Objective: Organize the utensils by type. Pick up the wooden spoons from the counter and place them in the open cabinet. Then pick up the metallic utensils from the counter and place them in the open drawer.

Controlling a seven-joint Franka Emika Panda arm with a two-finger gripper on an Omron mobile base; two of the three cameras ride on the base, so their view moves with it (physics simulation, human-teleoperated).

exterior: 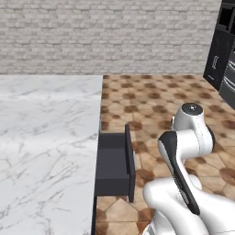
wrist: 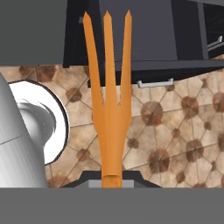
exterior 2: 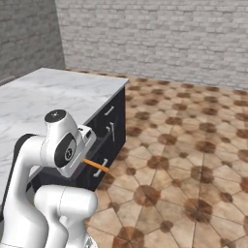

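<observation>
- Item held: the orange fork (wrist: 108, 100), one of the metallic utensils. It is clamped near its middle between the closed jaws of the gripper (wrist: 111, 180). In the right base view it is seen as an orange rod (exterior 2: 95, 165) jutting from the hand.
- Long axis: the fork is carried crosswise to the gripper's own reach, which points down. The handle end sticks out on the far side of the hand and the three prongs are pointed sideways, away from it.
- Destination: the open drawer (wrist: 144, 39), dark inside, is placed to the side of the hand. Its front panel and pale handle (wrist: 154, 82) lie across the line of the fork, and the prong tips are seen overlapping the dark interior.
- Deciding relation: the drawer is judged to lie directly along the fork's axis, beyond the prongs, so an advance along the fork is called for rather than one across it. Whether the prongs are already over the cavity or short of it cannot be told from the hand view alone.
- Surroundings: the drawer (exterior: 113, 160) is seen pulled out from under the edge of the counter (exterior: 46, 137), above the brown tiled floor (wrist: 175, 144).
- Remaining stock: no other utensils can be made out on the visible part of the counter.
</observation>
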